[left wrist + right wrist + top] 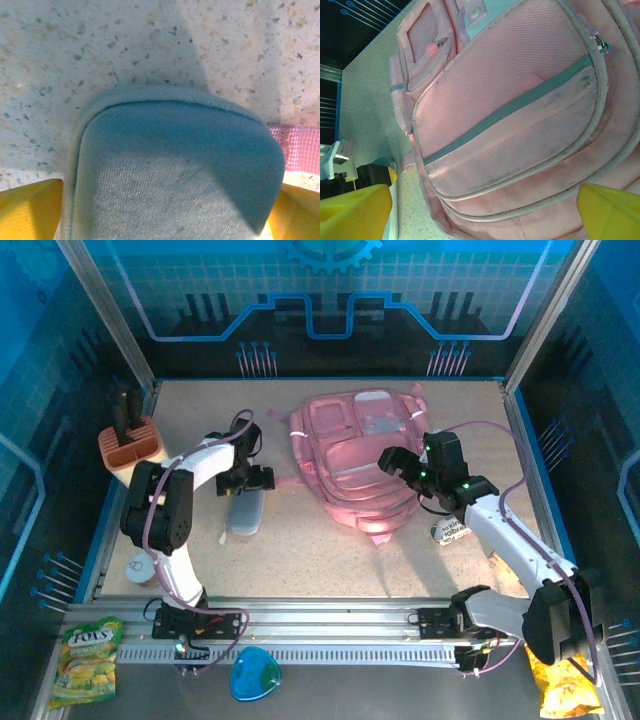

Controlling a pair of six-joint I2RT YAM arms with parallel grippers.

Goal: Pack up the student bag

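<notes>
Left wrist view: the grey pouch point(170, 170) lies lengthwise between the wide-spread fingers of your left gripper point(165, 210); your right gripper point(400, 462), equally wide, hovers over the pink backpack point(350, 435).

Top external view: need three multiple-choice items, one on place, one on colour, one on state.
1. Where is the grey-blue pouch relative to the student bag?
A. Inside it
B. On the table, on the left arm's side of it
C. On top of it

2. What colour is the student bag?
A. Green
B. Pink
C. Black

3. What state is the right end effector in?
A. Shut on a zip pull
B. Shut on the pouch
C. Open over the student bag, holding nothing

Answers:
1 B: the pouch lies flat on the table beside the bag, neither in nor on it.
2 B: its fabric is pink.
3 C: its yellow fingers stand wide apart, with the bag's front beyond them.
</notes>
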